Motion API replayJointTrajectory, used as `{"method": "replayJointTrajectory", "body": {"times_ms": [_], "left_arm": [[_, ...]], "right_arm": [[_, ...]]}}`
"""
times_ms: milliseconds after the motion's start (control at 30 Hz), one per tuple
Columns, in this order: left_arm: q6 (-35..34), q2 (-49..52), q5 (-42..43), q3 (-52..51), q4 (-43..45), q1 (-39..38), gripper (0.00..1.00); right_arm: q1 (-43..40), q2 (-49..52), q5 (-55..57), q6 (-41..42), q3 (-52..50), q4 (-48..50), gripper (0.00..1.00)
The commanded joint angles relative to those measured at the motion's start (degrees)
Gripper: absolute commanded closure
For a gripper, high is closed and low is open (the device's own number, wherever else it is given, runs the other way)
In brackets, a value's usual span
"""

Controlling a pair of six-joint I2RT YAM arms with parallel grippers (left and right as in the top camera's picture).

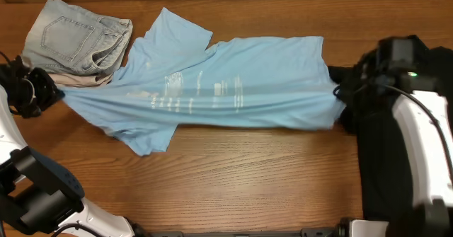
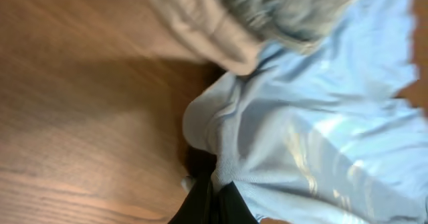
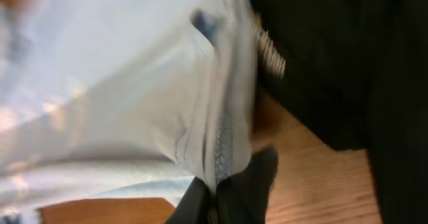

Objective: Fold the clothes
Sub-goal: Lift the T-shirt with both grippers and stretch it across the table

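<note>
1. The left gripper (image 1: 32, 92) sits at the far left edge of the table (image 1: 248, 180). In the left wrist view its dark fingers (image 2: 200, 204) are clenched together on a bunched corner of the sky-blue T-shirt (image 2: 321, 137).
2. Just beyond this gripper lies a folded pair of pale denim shorts (image 1: 74, 42). They rest on top of a beige garment (image 1: 71, 80), whose edge shows beneath them. In the left wrist view the denim (image 2: 294, 10) and the beige cloth (image 2: 200, 23) lie close above the gripped blue corner.
3. The sky-blue T-shirt (image 1: 233, 88) is held partly lifted off the table between the two grippers, pulled into a long ridge from one to the other. One sleeve points away from the arms and the other toward them, both nearer the left gripper. White lettering (image 1: 191, 92) shows midway between the grippers.
4. The right gripper (image 1: 343, 95) is at the shirt's right end. In the right wrist view its fingers (image 3: 200, 200) pinch the stitched hem of the blue fabric (image 3: 120, 97), closed tight on it.
5. A black garment (image 1: 379, 166) lies under and beside the right gripper, also seen in the right wrist view (image 3: 321, 50).
6. Counted: one blue shirt, one pair of shorts, one beige garment, one black garment, two grippers.
</note>
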Motion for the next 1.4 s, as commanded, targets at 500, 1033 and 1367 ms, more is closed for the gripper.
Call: {"method": "replayJointTrajectory", "body": {"times_ms": [500, 1033, 1367], "left_arm": [[-9.6, -29.4, -2.5, 16.0, 0.0, 11.2, 0.96], [-6.9, -32.9, 5.2, 16.0, 1.4, 10.2, 0.96], [3.4, -34.8, 5.3, 16.8, 1.4, 3.2, 0.96]], "right_arm": [[0.0, -25.3, 2.1, 1.4, 19.8, -7.4, 0.96], [0.0, -30.6, 3.2, 1.1, 24.3, -11.3, 0.96], [0.0, -26.6, 2.7, 1.1, 25.4, -12.2, 0.96]]}}
